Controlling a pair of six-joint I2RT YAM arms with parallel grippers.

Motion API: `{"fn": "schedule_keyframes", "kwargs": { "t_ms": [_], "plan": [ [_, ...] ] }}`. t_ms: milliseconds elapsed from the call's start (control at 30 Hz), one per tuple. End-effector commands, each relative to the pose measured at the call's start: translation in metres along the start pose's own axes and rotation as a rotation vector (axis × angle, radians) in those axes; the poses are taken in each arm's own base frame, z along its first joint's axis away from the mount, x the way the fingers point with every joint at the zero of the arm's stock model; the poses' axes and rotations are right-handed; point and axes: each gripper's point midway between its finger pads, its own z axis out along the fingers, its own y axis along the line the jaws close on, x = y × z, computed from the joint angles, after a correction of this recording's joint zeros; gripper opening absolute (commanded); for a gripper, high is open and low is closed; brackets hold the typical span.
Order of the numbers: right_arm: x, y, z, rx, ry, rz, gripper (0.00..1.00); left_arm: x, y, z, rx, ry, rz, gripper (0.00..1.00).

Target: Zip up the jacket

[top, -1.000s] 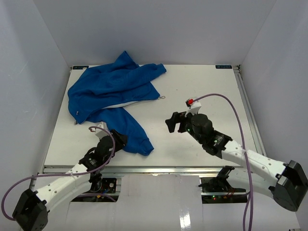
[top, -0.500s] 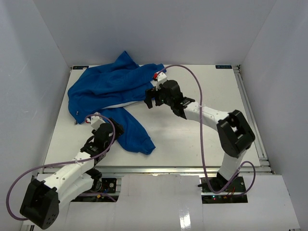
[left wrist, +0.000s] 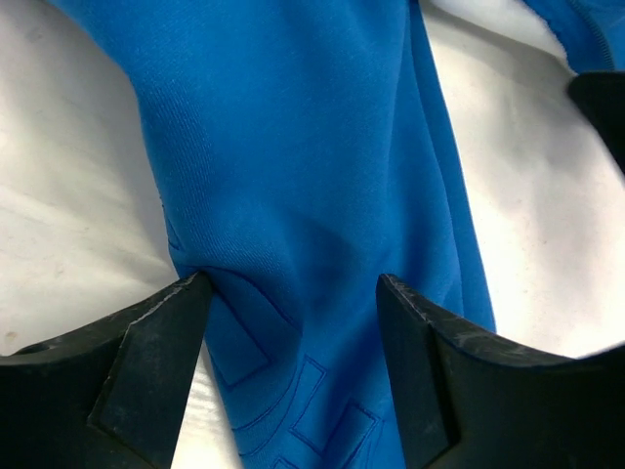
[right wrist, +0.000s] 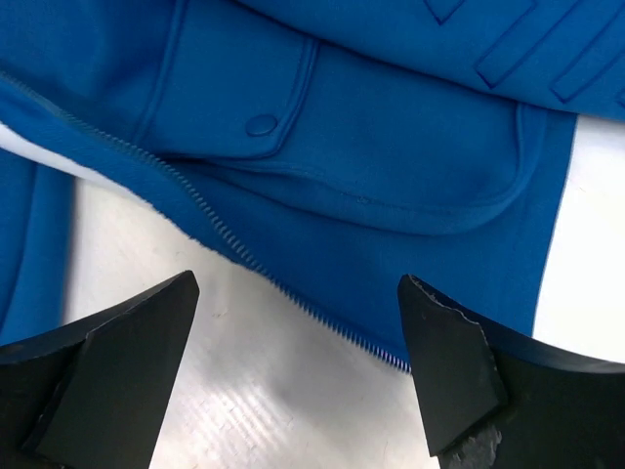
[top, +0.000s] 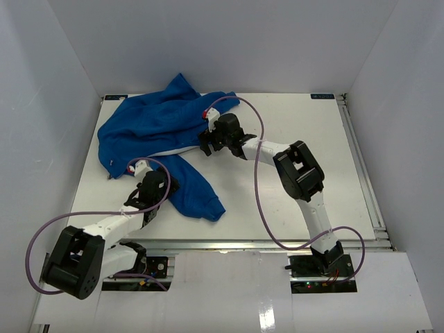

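**Blue jacket unzipped as both grippers close in on it**

Blue cloth fills both wrist views. A second ago the right gripper (top: 206, 143) hung over bare table (top: 298, 187), well clear of the jacket (top: 159, 121). Since then its arm has stretched out, and the gripper has arrived at the garment's open front edge. The left gripper (top: 158, 184) was already at the lower sleeve and has shifted a little along it, while its arm has folded closer to the base. The jacket itself lies in much the same crumpled heap as before.

In the left wrist view, the left gripper (left wrist: 293, 283) stands wide. The sleeve of the jacket (left wrist: 293, 147) runs straight ahead between its fingers. The cloth meets the inner face of one fingertip (left wrist: 186, 303) but is not pinched.

In the right wrist view, the right gripper (right wrist: 298, 283) is spread just as wide and holds nothing. The jacket (right wrist: 391, 147) lies just ahead of its fingers. The zipper teeth (right wrist: 225, 234) cross the gap between them on a slant, with a snap button (right wrist: 262, 124) farther ahead.

By count:
- one jacket
- two arms and two grippers, each with two dark fingers
- two purple cables (top: 260, 180)
- one row of zipper teeth and one snap button in the right wrist view
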Motion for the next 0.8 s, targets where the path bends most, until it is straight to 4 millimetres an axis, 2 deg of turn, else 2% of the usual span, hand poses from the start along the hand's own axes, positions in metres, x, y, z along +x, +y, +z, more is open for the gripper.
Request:
{"fn": "schedule_keyframes", "kwargs": {
  "t_ms": [0,33,67,100,133,267,333,367,433,467,500,567,600,633,667,733,767],
  "plan": [
    [-0.015,-0.002,0.014,-0.035,-0.050,-0.008,0.86,-0.010,-0.019,0.002,0.084,-0.031,-0.032,0.71],
    [-0.011,-0.002,0.017,-0.035,-0.042,-0.003,0.83,-0.011,-0.019,0.002,0.086,-0.035,-0.033,0.67],
    [-0.005,-0.003,0.019,-0.032,-0.032,0.005,0.81,-0.011,-0.018,0.002,0.086,-0.037,-0.031,0.56],
    [-0.002,-0.004,0.020,-0.030,-0.029,0.011,0.80,-0.012,-0.018,0.002,0.085,-0.042,-0.031,0.49],
    [0.001,-0.005,0.020,-0.026,-0.022,0.023,0.73,-0.014,-0.018,0.001,0.088,-0.050,-0.034,0.43],
    [0.004,-0.008,0.010,-0.021,-0.001,0.055,0.41,-0.022,-0.023,-0.004,0.098,-0.068,-0.039,0.16],
    [0.004,-0.012,0.000,0.000,0.014,0.079,0.19,-0.026,-0.024,-0.006,0.092,-0.075,-0.041,0.00],
    [-0.005,-0.017,-0.009,0.024,0.002,0.086,0.08,-0.026,-0.023,-0.007,0.086,-0.072,-0.043,0.00],
    [0.016,-0.026,-0.031,0.067,0.045,0.164,0.08,-0.027,-0.022,-0.010,0.084,-0.078,-0.045,0.00],
    [0.019,-0.030,-0.044,0.094,0.051,0.207,0.08,-0.026,-0.019,-0.010,0.081,-0.077,-0.046,0.00],
    [0.013,-0.036,-0.061,0.121,0.035,0.240,0.08,-0.023,-0.015,-0.011,0.074,-0.072,-0.046,0.00],
    [0.031,-0.040,-0.093,0.158,0.054,0.291,0.08,-0.018,-0.009,-0.012,0.061,-0.060,-0.048,0.00],
    [0.025,-0.043,-0.109,0.177,0.035,0.312,0.08,-0.015,-0.007,-0.012,0.060,-0.052,-0.045,0.00],
    [0.030,-0.043,-0.124,0.193,0.036,0.332,0.08,-0.013,-0.006,-0.013,0.060,-0.044,-0.043,0.00],
    [0.050,-0.039,-0.136,0.202,0.068,0.347,0.08,-0.011,-0.005,-0.014,0.062,-0.037,-0.041,0.00],
    [0.040,-0.031,-0.173,0.211,0.018,0.363,0.08,-0.010,-0.006,-0.017,0.070,-0.026,-0.036,0.00],
    [0.047,-0.024,-0.190,0.212,0.014,0.380,0.08,-0.010,-0.007,-0.019,0.079,-0.024,-0.034,0.00]
  ]
}}
